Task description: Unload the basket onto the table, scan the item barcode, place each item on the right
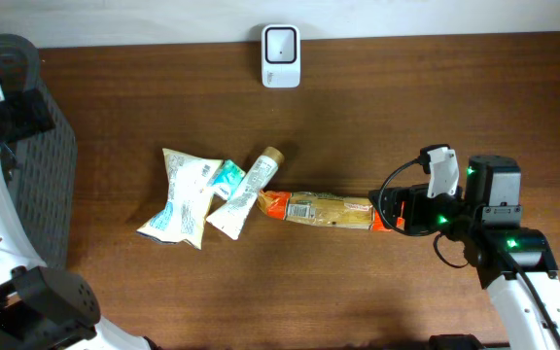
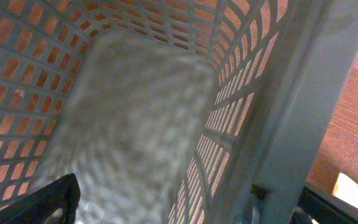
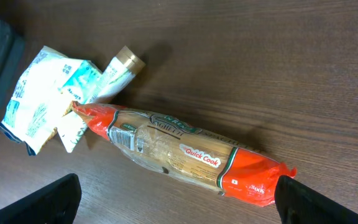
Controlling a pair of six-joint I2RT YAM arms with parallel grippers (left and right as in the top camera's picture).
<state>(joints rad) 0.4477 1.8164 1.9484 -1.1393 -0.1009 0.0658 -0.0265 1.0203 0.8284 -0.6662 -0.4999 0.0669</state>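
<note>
Brown wooden table (image 1: 358, 97) fills the overhead view, with a grey slatted basket (image 1: 52, 165) at the left edge. Only the left wrist camera looks down inside the basket, where the left gripper (image 2: 185, 208) hangs with its fingers spread wide and the basket's rim between them. At the lower right of the overhead view, the right gripper (image 1: 394, 209) sits at the orange end of a long pasta packet (image 1: 329, 208) lying at centre. Its jaws are wide apart and released, and they do not touch the packet. The right wrist camera alone shows the packet's "Quick Cook" print. Left of the packet lie a white pouch (image 1: 183, 199), a gold-capped tube (image 1: 246, 194) and a teal sachet (image 1: 227, 177), all overlapping. A white scanner (image 1: 281, 44) stands at the top centre edge.
</note>
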